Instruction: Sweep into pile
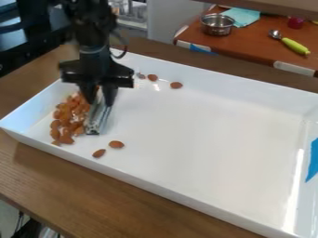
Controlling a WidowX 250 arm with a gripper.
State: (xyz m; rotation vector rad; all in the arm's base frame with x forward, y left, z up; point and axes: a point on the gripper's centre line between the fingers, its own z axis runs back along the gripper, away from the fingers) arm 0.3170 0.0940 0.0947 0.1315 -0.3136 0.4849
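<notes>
Treat the pile of almonds (68, 118), at the left end of the white tray (205, 135), as the target, and avoid pressing so hard as to scatter the outer nuts. Just right of that, see the gripper (101, 103) clamped on a silvery tool (98, 120), apparently a scraper, held low beside the heap; to sweep well, set the lower edge flat on the tray floor and push slowly, broad face toward the nuts. For the two near stragglers (116, 144), lift clear, come down on their right, and nudge leftward in one short stroke. For the far stragglers (152, 77), lying by the far wall, start from beyond the rightmost and steer back diagonally, sparing the wall a knock. At the far right, note blue tape (312, 160) on the tray, with no readable lettering there or on the tool.
</notes>
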